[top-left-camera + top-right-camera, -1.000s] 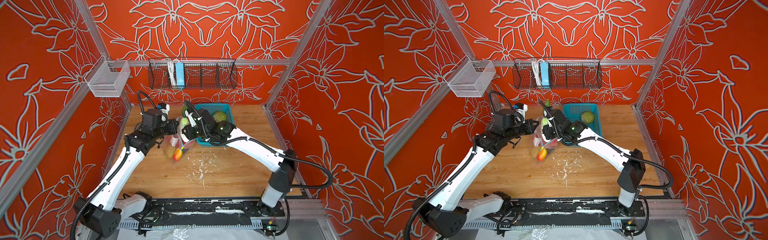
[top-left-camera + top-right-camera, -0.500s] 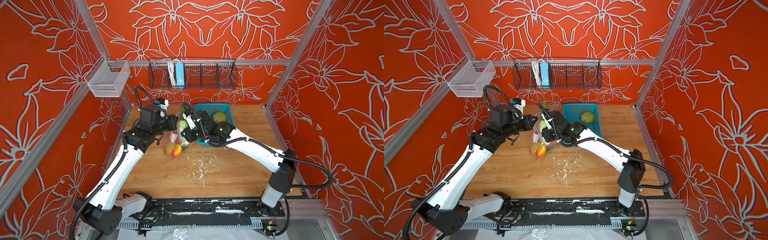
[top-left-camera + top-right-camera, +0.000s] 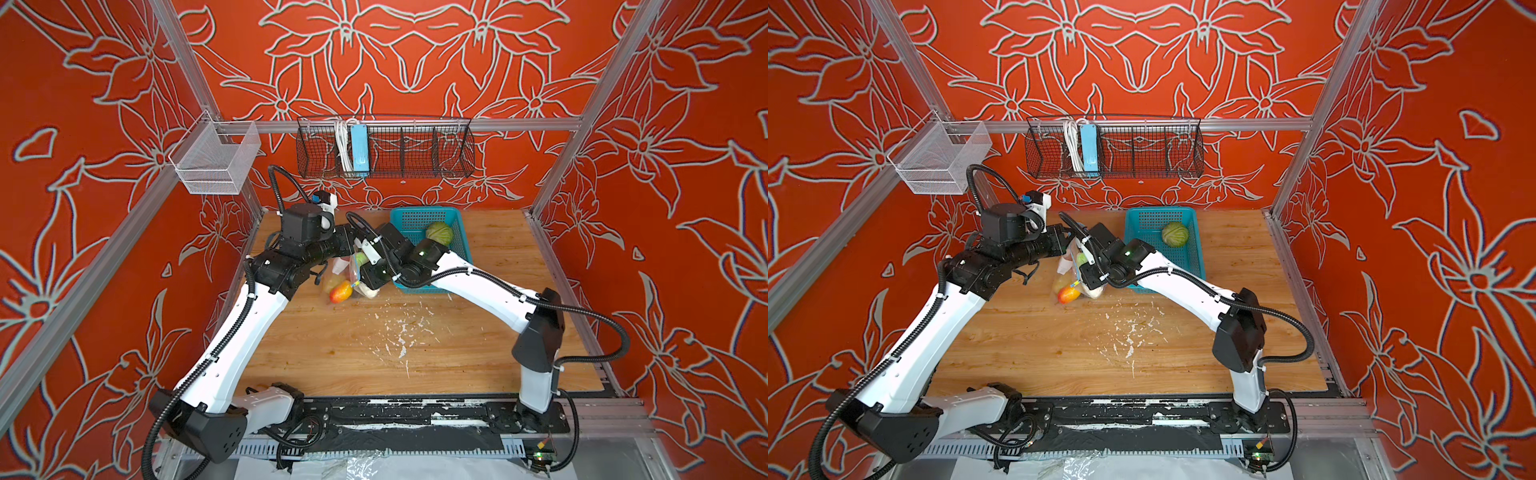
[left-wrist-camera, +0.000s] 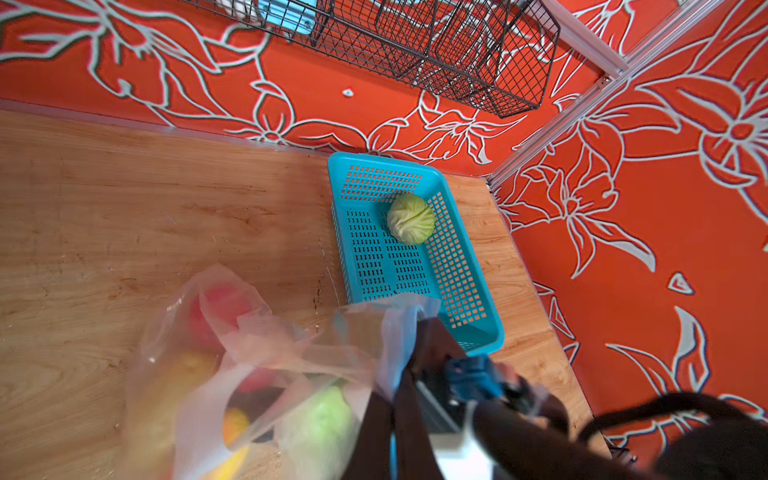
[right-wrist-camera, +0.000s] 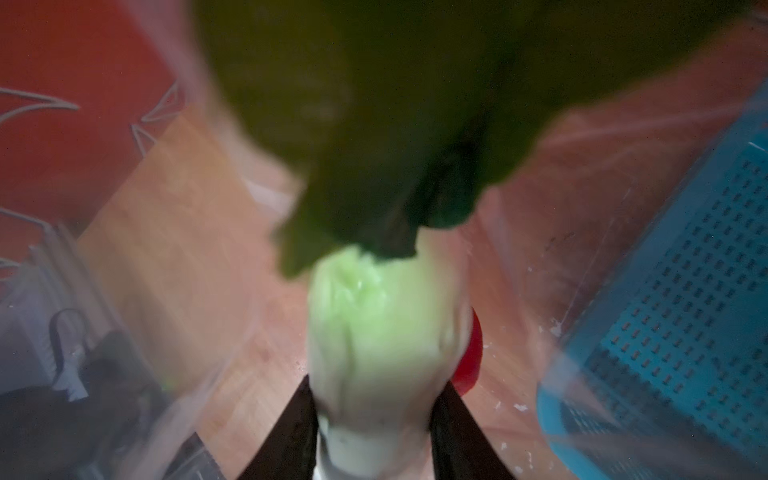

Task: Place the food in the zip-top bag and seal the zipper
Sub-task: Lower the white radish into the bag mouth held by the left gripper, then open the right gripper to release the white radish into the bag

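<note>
the zip-top bag hangs over the back of the worktop, just beside the teal basket, with an orange-red fruit at its bottom. left jaws are clamped tight on its rim. right jaws, part-way apart, grip a pale green vegetable inside its mouth. a cabbage lies in the basket.

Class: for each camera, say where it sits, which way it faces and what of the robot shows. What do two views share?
Top views: high in front, looking down on table and back wall; both arms show.
Left wrist: on left arm, facing the zip-top bag and teal basket; left claw shows.
Right wrist: on right arm, facing a pale green vegetable in the right claw.
Shared: wrist views both show the teal basket.
</note>
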You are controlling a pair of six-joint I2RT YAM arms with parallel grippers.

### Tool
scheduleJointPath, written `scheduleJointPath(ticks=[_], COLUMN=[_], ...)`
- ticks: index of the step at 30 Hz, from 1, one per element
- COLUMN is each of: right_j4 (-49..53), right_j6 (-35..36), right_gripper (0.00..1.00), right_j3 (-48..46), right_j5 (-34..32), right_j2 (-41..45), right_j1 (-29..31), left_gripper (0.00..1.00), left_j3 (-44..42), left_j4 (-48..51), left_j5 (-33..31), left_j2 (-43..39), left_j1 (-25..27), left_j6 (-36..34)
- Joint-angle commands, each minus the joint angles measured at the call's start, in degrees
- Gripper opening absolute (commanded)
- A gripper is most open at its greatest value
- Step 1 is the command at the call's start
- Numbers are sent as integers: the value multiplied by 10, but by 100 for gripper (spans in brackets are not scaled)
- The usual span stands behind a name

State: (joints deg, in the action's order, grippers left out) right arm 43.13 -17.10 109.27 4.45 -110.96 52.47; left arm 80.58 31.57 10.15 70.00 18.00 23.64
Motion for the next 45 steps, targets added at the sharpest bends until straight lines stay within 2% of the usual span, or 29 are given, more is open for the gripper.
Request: scheduleJointPath(ticks=[1, 6, 10, 16, 24, 29, 33, 45], right_j4=[75, 118, 157, 126, 54, 1, -34, -52], right_j6=[-2, -17, -29, -25, -13, -7, -10, -2], right_gripper=[41, 44, 52, 65, 67, 65, 58, 58], right_j3=[55, 120, 189, 215, 151, 79, 31, -4], right_j5=[-20, -35, -33, 6, 29, 33, 27, 12], right_j2=[-35, -82, -122, -119, -54, -3, 33, 86], right_j1=[4, 3, -2, -2, -2, -2, -2, -2], left_gripper=[0, 0, 0, 0, 0, 0, 0, 0], left_j3=[20, 14, 8, -17, -49, -58, -60, -47], left_j4=[-25, -27, -29, -36, -38, -37, -41, -43], left_j5=[6, 8, 11, -8, -56, -79, -88, -92], left_j2=[-10, -23, -36, -51, -64, -64, -62, -47], left_j1=[-2, -2, -2, -2, -2, -2, -2, -2], left_j6=[9, 19, 29, 26, 0, -10, -11, -10])
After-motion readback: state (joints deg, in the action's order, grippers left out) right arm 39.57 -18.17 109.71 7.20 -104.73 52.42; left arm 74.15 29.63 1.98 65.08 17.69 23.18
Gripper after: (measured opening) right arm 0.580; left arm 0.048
